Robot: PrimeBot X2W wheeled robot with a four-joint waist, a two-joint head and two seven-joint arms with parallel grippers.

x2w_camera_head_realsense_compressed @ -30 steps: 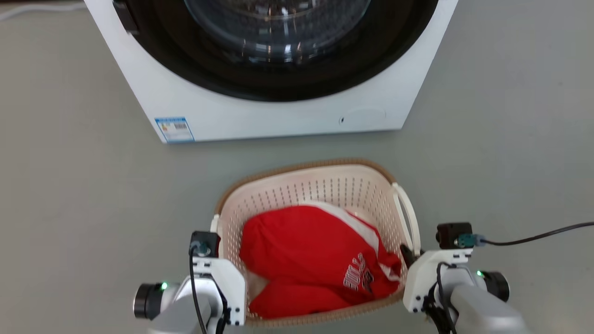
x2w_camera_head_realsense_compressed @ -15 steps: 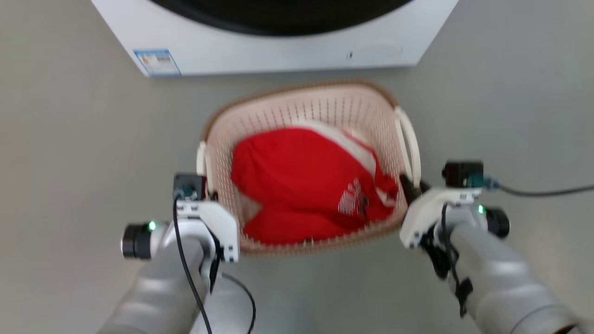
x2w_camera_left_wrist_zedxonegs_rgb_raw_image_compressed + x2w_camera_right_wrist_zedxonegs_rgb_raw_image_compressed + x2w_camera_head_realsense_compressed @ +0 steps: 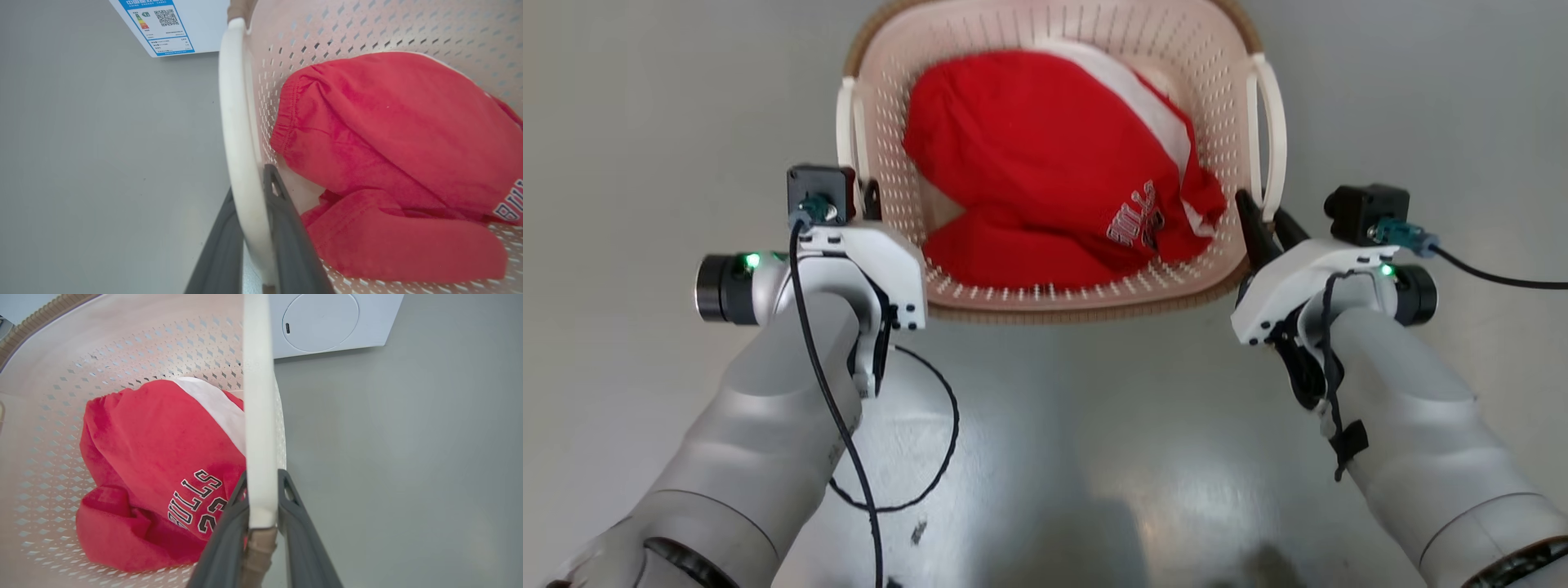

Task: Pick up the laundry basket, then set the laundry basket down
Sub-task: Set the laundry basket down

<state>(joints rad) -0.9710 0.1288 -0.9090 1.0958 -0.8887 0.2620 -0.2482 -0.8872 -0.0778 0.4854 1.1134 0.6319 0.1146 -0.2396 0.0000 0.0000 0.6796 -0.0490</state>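
From the head view, the laundry basket [image 3: 1078,307] hangs between the two grippers over the grey floor [image 3: 645,122], with red clothes [image 3: 1029,155] piled inside it. I cannot tell if it touches the floor. The left gripper [image 3: 870,196] is at the basket's left side and the right gripper [image 3: 1264,214] is at the basket's right side, both by its near corners. From up here the left fingers are mostly tucked behind a black camera block [image 3: 818,189], so that grip is hard to see.

The left wrist view gives the close look. The two dark fingers are nearly closed, one on each side of the basket's left handle [image 3: 237,122], squeezing it. A corner of the white washing machine [image 3: 204,20] stands past the basket's far end, with a blue sticker [image 3: 157,24] on it.

The right wrist view shows the right fingers pinched the same way on the basket's right handle [image 3: 257,396], near its bottom end. Here you can read letters [image 3: 196,498] on the clothes, and see a round flap [image 3: 320,320] on the machine
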